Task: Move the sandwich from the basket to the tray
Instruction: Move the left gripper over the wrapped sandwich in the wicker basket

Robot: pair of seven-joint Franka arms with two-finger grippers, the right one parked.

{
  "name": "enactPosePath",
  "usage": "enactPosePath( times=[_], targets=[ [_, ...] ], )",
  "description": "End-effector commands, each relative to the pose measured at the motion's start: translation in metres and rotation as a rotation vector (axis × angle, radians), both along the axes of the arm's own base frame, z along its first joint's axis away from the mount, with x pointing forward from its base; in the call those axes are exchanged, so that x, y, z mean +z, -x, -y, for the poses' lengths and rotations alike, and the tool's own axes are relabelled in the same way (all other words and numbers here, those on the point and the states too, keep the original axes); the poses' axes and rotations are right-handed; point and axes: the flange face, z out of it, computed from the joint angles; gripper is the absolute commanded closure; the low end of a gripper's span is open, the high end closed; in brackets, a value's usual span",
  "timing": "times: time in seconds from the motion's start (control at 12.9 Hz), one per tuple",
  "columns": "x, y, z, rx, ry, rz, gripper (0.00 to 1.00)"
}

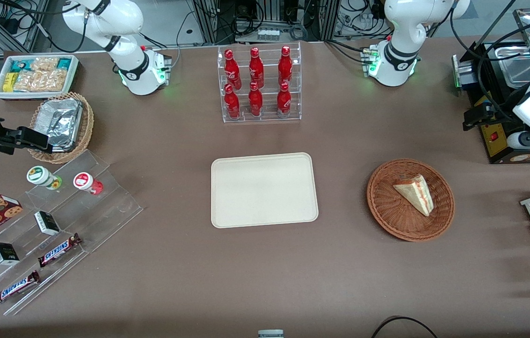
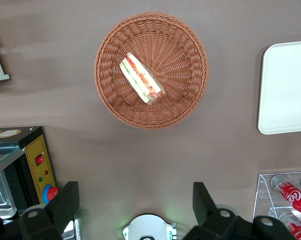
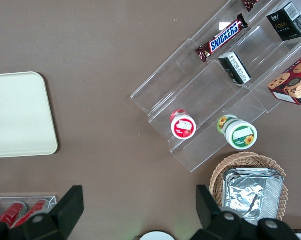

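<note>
Gripper hangs open and empty high above the counter; the sandwich lies below it in the basket. Descending off-centre could crush the soft bread or snag wicker, missing the tray.

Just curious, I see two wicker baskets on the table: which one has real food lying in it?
The reddish-brown basket, toward the working arm's end: a sandwich lies in it. The tan basket holds a foil container. The gripper hangs above the table, fingers open.
</note>
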Motion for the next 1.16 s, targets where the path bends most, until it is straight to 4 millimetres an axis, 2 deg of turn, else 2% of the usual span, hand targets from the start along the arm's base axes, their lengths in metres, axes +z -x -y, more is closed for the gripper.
enactPosePath(
  times=[0.0, 0.31, 0.46, 1.08],
  targets=[
    [0.010, 0.006, 0.003, 0.000, 0.001, 0.018, 0.00],
    [0.001, 0.002, 0.005, 0.002, -0.003, 0.003, 0.00],
    [-0.017, -0.005, 0.005, 0.002, 0.000, -0.020, 0.00],
    [-0.136, -0.029, 0.004, 0.013, 0.001, 0.015, 0.00]
  ],
)
